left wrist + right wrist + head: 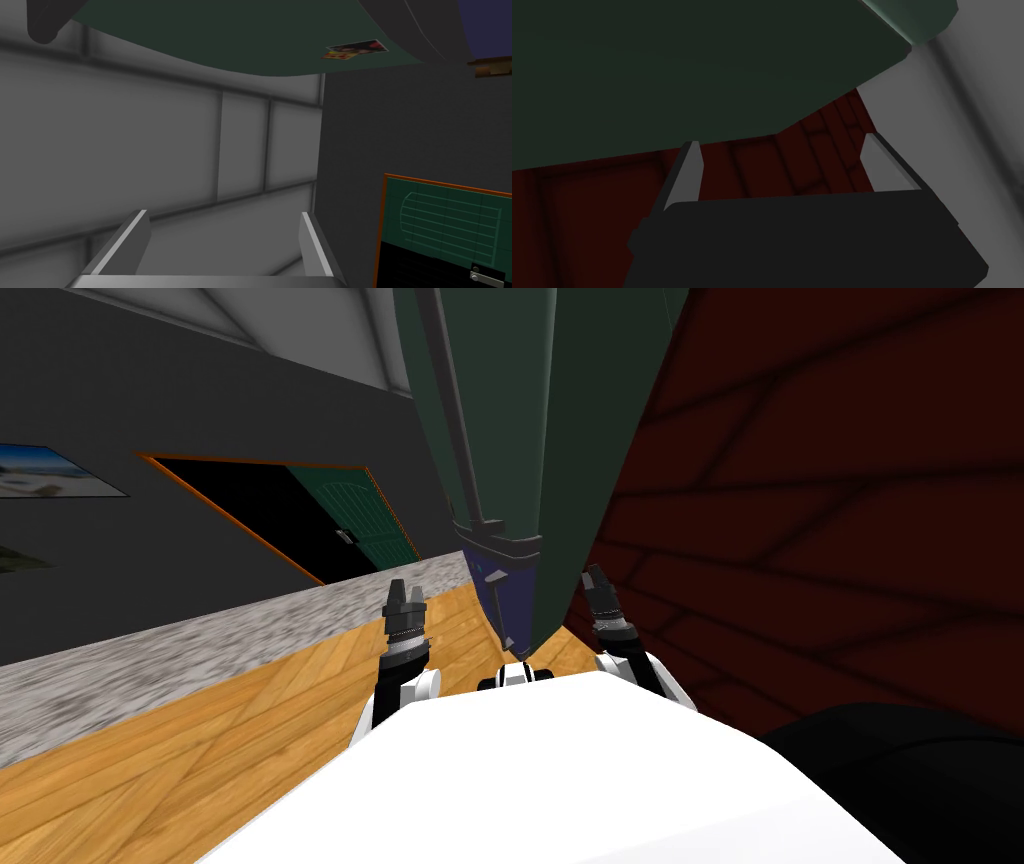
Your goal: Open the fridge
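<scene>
Approach step: left claw point(405, 591) and right claw point(597, 580) gape empty, flanking the green fridge point(520, 438); next, one must reach its handle point(455, 418).

Dark green fridge point(510, 438), red brick wall point(820, 488)

Right tool point(780, 141), fingers well apart, beside dark green fridge point(687, 75), dark red brick wall point(587, 210) beyond.

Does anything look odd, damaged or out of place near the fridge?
Nothing looks damaged or spilled. The dark green fridge has a blue panel below its handle, a colour mismatch only. The left gripper and right gripper are open, holding nothing.
</scene>
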Robot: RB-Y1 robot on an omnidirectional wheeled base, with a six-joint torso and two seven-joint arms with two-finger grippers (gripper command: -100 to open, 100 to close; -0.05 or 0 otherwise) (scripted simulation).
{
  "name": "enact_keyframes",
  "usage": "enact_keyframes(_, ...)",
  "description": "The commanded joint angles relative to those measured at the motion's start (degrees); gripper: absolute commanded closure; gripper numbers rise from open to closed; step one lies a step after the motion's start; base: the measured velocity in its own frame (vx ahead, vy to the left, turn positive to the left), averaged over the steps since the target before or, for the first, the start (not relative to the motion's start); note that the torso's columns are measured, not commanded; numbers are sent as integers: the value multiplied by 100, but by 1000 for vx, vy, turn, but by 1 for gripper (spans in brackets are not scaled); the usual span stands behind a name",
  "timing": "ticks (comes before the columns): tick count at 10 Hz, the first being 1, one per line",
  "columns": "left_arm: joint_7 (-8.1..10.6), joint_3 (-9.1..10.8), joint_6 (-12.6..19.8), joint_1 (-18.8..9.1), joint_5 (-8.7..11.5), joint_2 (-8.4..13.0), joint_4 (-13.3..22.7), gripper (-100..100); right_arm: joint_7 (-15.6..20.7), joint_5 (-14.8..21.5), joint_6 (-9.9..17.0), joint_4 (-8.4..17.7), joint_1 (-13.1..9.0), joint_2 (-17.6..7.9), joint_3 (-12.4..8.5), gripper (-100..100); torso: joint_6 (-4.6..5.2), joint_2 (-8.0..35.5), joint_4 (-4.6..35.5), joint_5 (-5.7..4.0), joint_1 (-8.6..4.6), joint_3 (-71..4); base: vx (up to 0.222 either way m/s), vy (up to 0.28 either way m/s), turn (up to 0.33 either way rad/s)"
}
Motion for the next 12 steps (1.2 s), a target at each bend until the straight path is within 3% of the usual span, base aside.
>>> enact_keyframes(1, 0, 0, 0, 0, 0, 0, 0, 0, 151, 287, 6, -164, 78, -298, -327, -100, 0, -2, 0, 1, 3, -1, 66, 91, -65)
enact_keyframes(12, 0, 0, 0, 0, 0, 0, 0, 0, 915, 1790, 26, -795, 388, -1413, -2099, -100, 0, -4, -1, 1, 3, -2, 63, 108, -76)
